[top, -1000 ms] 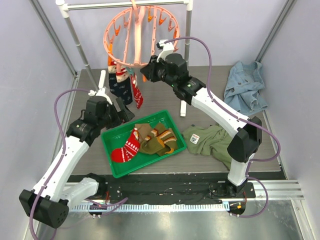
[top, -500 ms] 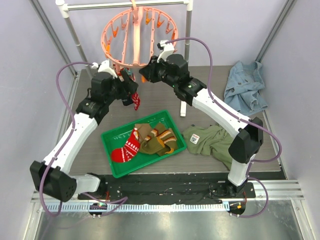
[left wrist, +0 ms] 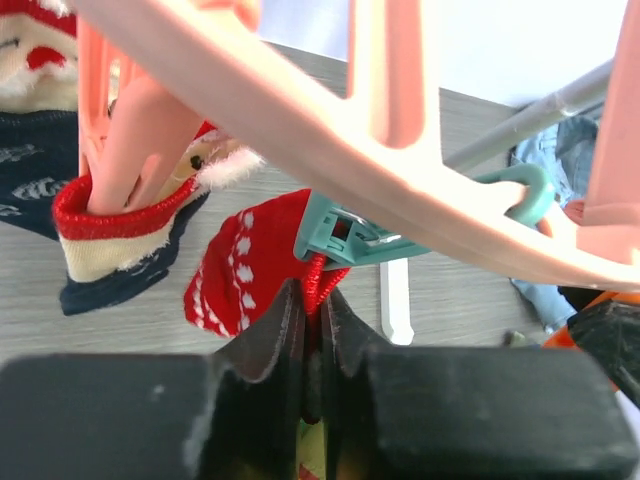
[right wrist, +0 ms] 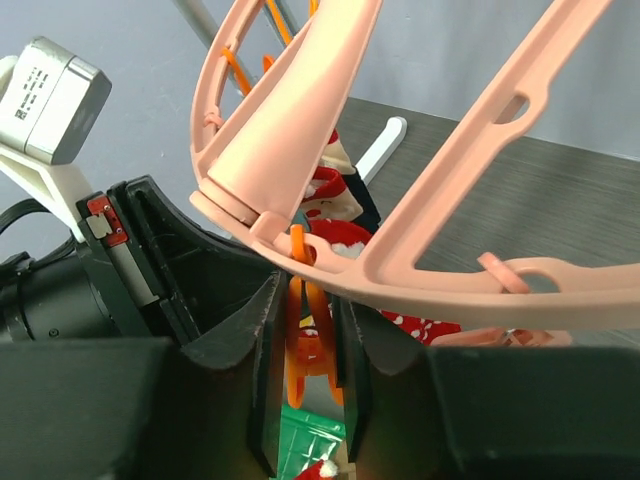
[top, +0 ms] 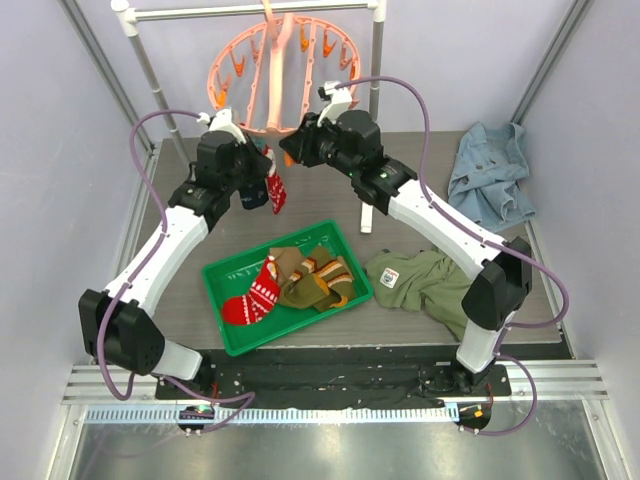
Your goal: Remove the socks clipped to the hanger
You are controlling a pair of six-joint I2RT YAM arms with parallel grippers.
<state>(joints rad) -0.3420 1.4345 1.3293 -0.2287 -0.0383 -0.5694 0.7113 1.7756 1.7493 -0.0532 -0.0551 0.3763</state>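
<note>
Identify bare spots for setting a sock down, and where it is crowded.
Free: table between the right arm and denim garment; tray floor in its back left corner. Crowded: under the hanger, where the left gripper pinches a hanging sock and the right gripper an orange peg.

**Hanger Behind, Tray in Front**

The hanger [top: 280, 75] hangs from the rack [top: 200, 12] over the back of the bench [top: 340, 325]. Under its near-left rim, socks [top: 262, 185] dangle from pegs [left wrist: 350, 238]. In front lies a tray [top: 225, 280] holding other socks [top: 300, 280]. A shirt [top: 425, 280] lies to its right and a denim garment [top: 490, 175] lies far right.
</note>
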